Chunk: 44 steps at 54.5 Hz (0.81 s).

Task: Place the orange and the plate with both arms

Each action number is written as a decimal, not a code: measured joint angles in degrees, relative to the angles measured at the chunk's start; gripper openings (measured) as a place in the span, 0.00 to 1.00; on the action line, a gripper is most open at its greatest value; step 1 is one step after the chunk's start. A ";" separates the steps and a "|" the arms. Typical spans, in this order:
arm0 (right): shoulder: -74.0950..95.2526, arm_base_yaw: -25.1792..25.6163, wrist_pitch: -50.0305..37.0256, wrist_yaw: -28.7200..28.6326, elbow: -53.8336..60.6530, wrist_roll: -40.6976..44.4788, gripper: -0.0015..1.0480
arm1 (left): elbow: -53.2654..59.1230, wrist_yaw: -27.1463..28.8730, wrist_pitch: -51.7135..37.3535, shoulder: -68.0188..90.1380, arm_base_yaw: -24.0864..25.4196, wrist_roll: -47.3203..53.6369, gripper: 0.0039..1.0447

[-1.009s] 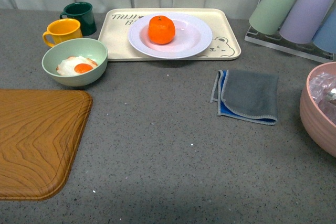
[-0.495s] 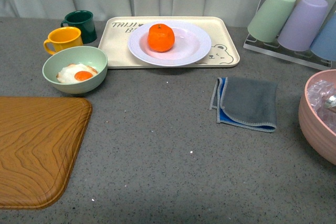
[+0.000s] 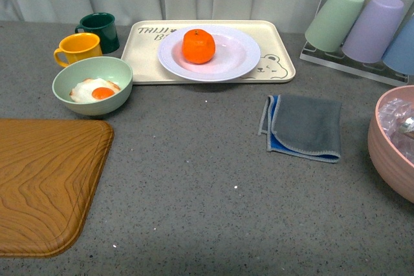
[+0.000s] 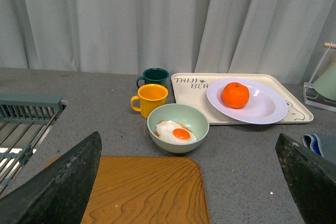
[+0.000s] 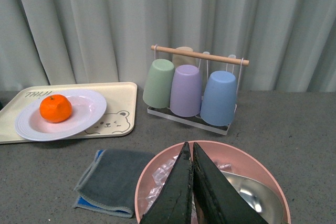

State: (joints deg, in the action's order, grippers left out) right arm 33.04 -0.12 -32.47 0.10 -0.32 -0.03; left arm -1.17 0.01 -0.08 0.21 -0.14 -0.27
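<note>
The orange point(image 3: 198, 46) rests in the white plate point(image 3: 242, 63), left of the plate's centre. The plate stands on the beige bear tray point(image 3: 281, 69) at the back of the table. Neither arm shows in the front view. In the left wrist view my left gripper point(image 4: 188, 139) is open and holds nothing, well short of the orange point(image 4: 235, 94) and plate point(image 4: 268, 111). In the right wrist view my right gripper point(image 5: 190, 145) is shut and empty above the pink bowl point(image 5: 157, 171). The orange point(image 5: 55, 108) and plate point(image 5: 86, 116) lie far off to its side.
A pale green bowl point(image 3: 119, 85) with a fried egg, a yellow mug point(image 3: 79, 46) and a dark green mug point(image 3: 101, 28) stand left of the tray. A wooden board point(image 3: 45, 179) fills the front left. A grey cloth point(image 3: 304, 126), the pink bowl point(image 3: 388, 147) and a cup rack point(image 3: 362, 27) are on the right.
The front view's framing shifted a little a second ago, so everything sits slightly lower in it. No object has moved on the table.
</note>
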 joint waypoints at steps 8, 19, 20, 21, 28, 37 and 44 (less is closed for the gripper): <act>-4.83 0.00 4.52 0.00 0.02 0.00 0.01 | 0.00 0.00 0.00 0.00 0.00 0.00 0.94; -11.69 0.00 11.02 0.00 0.02 0.00 0.01 | 0.00 0.00 0.00 0.00 0.00 0.00 0.94; -12.17 0.00 11.52 0.00 0.02 0.00 0.01 | 0.00 0.00 0.00 0.00 0.00 0.00 0.94; -12.41 0.00 11.76 0.00 0.02 0.00 0.01 | 0.00 0.00 0.00 0.00 0.00 0.00 0.94; -15.19 0.00 14.47 0.00 0.02 0.02 0.01 | 0.00 0.00 0.00 0.00 0.00 0.00 0.94; -18.21 0.00 17.44 -0.02 0.02 0.00 0.01 | 0.00 0.00 0.00 0.00 0.00 0.00 0.94; -20.55 0.00 19.78 -0.02 0.02 0.00 0.01 | 0.00 0.00 0.00 0.00 0.00 0.00 0.94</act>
State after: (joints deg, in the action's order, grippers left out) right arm 12.49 -0.12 -12.69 0.08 -0.30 -0.03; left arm -1.17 0.01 -0.08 0.21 -0.14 -0.27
